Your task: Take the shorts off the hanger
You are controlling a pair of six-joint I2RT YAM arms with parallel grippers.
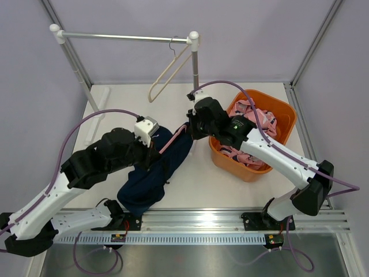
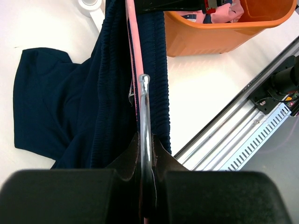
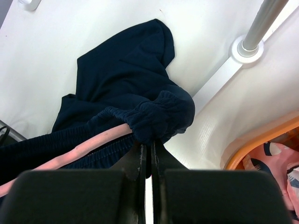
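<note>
Navy shorts (image 1: 149,186) are held up on a pink hanger (image 2: 136,51) over the table (image 1: 202,184), its hook (image 2: 145,107) clamped tight in the left gripper (image 2: 145,148) and the waistband (image 3: 161,116) pinched by the right gripper (image 3: 145,149), so the waistband must next be pulled off the hanger's end.

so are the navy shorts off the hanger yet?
No, on it. The pink hanger runs through the waistband of the navy shorts; the right gripper pinches that waistband at one end.

Orange tub (image 1: 270,99), metal clothes rail (image 1: 124,37), white table (image 1: 196,184), white ring (image 2: 89,3), perhaps rail's foot.
</note>
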